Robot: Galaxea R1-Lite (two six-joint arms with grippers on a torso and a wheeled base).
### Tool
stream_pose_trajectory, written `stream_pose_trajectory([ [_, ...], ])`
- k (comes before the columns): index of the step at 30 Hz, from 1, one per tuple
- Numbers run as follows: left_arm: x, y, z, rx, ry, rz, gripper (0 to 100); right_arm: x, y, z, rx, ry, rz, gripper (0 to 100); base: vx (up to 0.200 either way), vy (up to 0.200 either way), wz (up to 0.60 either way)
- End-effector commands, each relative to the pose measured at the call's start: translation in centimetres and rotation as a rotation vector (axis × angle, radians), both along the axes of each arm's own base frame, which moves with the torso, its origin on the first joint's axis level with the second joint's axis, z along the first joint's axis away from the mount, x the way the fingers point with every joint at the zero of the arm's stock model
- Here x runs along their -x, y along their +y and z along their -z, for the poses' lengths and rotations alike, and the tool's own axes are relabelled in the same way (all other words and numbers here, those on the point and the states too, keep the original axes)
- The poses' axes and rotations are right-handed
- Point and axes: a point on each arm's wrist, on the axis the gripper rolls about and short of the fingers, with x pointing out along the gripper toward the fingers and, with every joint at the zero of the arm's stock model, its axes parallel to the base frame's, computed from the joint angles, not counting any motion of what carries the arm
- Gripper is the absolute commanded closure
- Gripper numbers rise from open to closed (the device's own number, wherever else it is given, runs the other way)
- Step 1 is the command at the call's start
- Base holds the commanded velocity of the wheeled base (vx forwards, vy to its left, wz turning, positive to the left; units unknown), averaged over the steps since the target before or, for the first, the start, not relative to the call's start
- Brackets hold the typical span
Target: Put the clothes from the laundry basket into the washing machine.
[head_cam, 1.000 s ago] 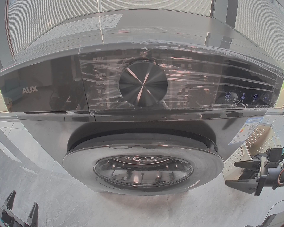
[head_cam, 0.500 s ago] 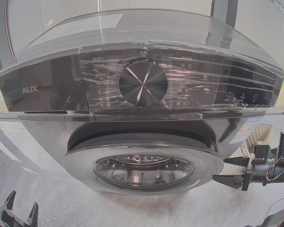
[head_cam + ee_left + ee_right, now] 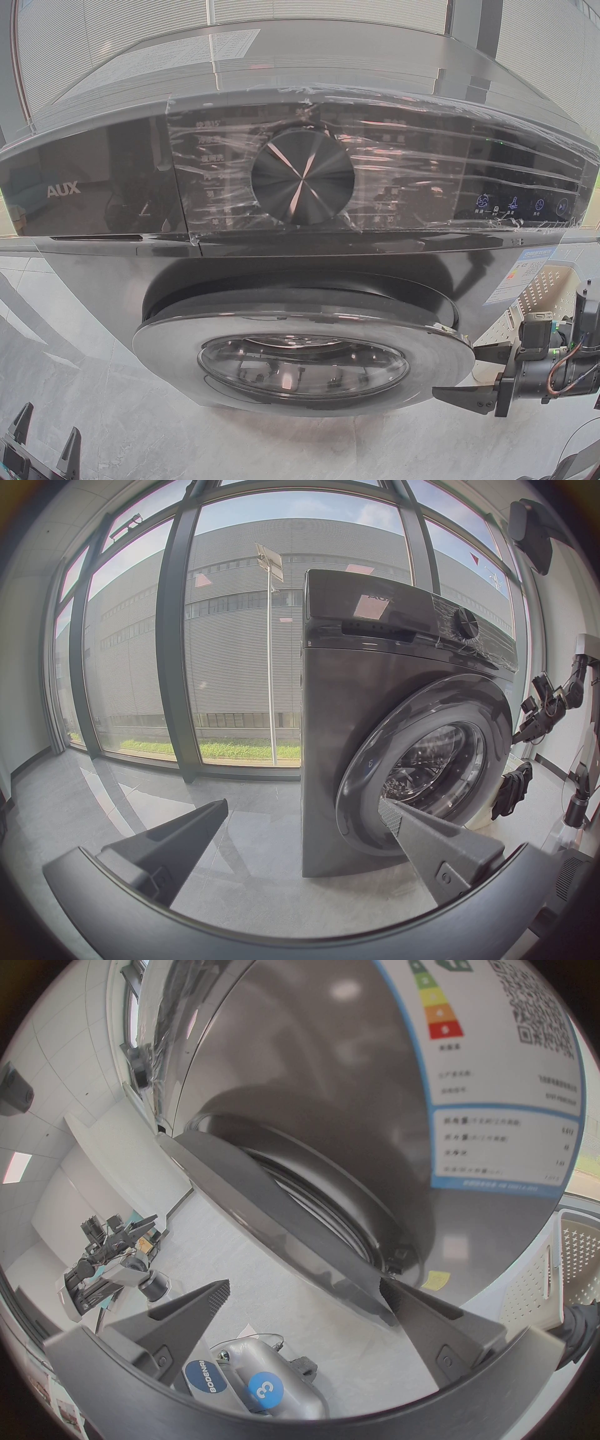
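Two parted fingers [image 3: 465, 397] of my right gripper [image 3: 459, 373] straddle the washing machine door [image 3: 303, 359] at its rim, to pull it open. My left gripper [image 3: 303, 802] hangs open, well left of it.

Right tool [image 3: 455, 373]: dk grey wedge fingers [image 3: 465, 395], red/blk cables [image 3: 564, 365] at wrist; left tool [image 3: 49, 431] same fingers.

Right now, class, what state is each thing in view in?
Washing machine door, ajar, gap at the robot's right.
Right pincer, open, astride that door's edge.
Left pincer, open, empty.
Laundry basket, upright beside the machine.
Dark clothes, draped over the basket rim.
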Motion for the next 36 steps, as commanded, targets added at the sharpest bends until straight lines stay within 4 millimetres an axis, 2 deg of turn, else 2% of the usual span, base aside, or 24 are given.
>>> stream_pose_trajectory([
  [1, 0.0, 0.0, 0.5, 0.001, -0.002, 0.0, 0, 1.8, -0.8, 0.4, -0.004, -0.013, -0.015, 0, 0.0, 0.0, 0.0],
  [6, 0.0, 0.0, 0.5, -0.002, -0.002, 0.0, 0, 2.3, -1.2, 0.4, -0.01, -0.023, -0.005, 0, 0.0, 0.0, 0.0],
  [13, 0.0, 0.0, 0.4, -0.002, -0.003, 0.0, 0, 0.4, -0.6, -0.7, -0.02, -0.043, 0.018, 0, -0.171, 0.0, 0.0],
  [18, 0.0, 0.0, 0.4, 0.001, -0.003, 0.0, 0, -0.7, 0.1, -0.4, -0.006, -0.014, 0.012, 0, -0.12, 0.0, 0.0],
  [24, 0.0, 0.0, 0.4, 0.004, -0.003, 0.0, 0, -0.1, 0.3, -0.3, -0.006, -0.014, -0.011, 0, 0.0, 0.0, 0.0],
  [29, 0.0, 0.0, 0.4, 0.0, -0.003, 0.0, 0, 1.3, -0.6, -0.4, -0.018, -0.037, -0.008, 0, 0.0, 0.0, 0.0],
  [35, 0.0, 0.0, 0.4, -0.004, -0.003, 0.0, 0, 0.8, -0.5, -0.6, -0.022, -0.044, 0.002, 0, -0.033, 0.0, 0.0],
  [36, 0.0, 0.0, 0.5, -0.004, -0.002, 0.0, 0, 0.0, -0.1, -0.9, -0.021, -0.042, 0.002, 0, -0.2, 0.0, 0.0],
])
